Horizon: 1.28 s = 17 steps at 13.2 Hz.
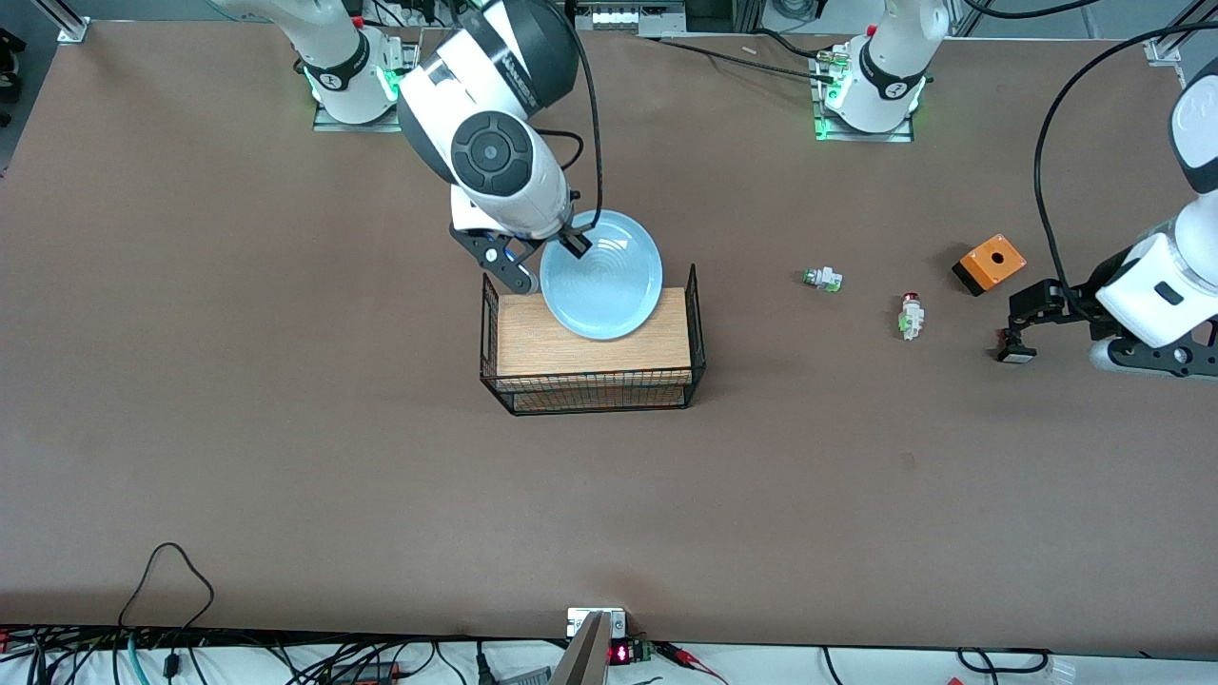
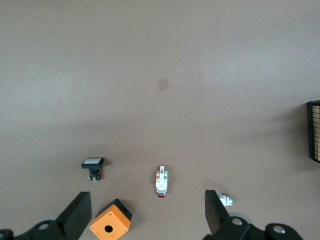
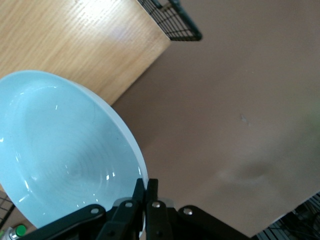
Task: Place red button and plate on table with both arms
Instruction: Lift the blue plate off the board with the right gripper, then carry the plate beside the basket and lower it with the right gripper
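Note:
The pale-blue plate [image 1: 601, 276] is tilted over the wooden top of the wire rack [image 1: 590, 376]. My right gripper [image 1: 574, 244] is shut on its rim; the right wrist view shows the fingers [image 3: 146, 187] pinching the plate [image 3: 65, 150]. The red button [image 1: 912, 315] lies on its side on the brown table [image 1: 285, 428], toward the left arm's end. My left gripper [image 1: 1023, 319] is open and empty in the air over the table, by the orange box. In the left wrist view the red button [image 2: 161, 181] lies between the fingertips' lines, apart from the gripper [image 2: 147, 202].
A white-green part [image 1: 822, 279] lies beside the red button. An orange box [image 1: 989, 264] and a black button with a white face [image 1: 1014, 354] sit near the left gripper. The rack's wire walls rise at both its ends.

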### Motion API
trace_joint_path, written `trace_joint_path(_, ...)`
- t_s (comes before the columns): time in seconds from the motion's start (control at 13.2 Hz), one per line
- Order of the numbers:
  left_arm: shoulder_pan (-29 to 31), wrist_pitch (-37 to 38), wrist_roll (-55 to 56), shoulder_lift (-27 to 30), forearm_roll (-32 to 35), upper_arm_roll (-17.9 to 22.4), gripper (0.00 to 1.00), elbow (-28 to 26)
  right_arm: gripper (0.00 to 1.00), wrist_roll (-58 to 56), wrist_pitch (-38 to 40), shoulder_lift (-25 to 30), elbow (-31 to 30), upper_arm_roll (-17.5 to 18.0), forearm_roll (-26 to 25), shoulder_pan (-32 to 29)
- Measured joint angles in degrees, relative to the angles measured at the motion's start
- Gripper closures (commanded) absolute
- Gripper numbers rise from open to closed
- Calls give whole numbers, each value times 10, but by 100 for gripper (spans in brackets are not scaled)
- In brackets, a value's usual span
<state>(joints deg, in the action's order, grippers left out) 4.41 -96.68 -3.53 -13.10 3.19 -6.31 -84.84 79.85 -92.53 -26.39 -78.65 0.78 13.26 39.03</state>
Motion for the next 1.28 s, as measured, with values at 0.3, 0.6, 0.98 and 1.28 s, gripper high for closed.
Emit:
trace_joint_path(0.3, -45, 7, 11, 12, -18, 49, 0, 9, 100, 0, 59, 42, 2, -3, 0, -1)
trace_joint_path(0.6, -45, 55, 46, 32, -19, 54, 0, 16, 100, -21, 157, 99, 4, -10, 0, -18)
trace_joint_path(0.98, -37, 72, 50, 66, -19, 55, 0, 13, 100, -188, 232, 140, 5, -30, -1, -91)
trace_joint_path(1.28, -32, 68, 50, 81, -20, 54, 0, -12, 100, -378, 251, 140, 3, -39, -1, -203)
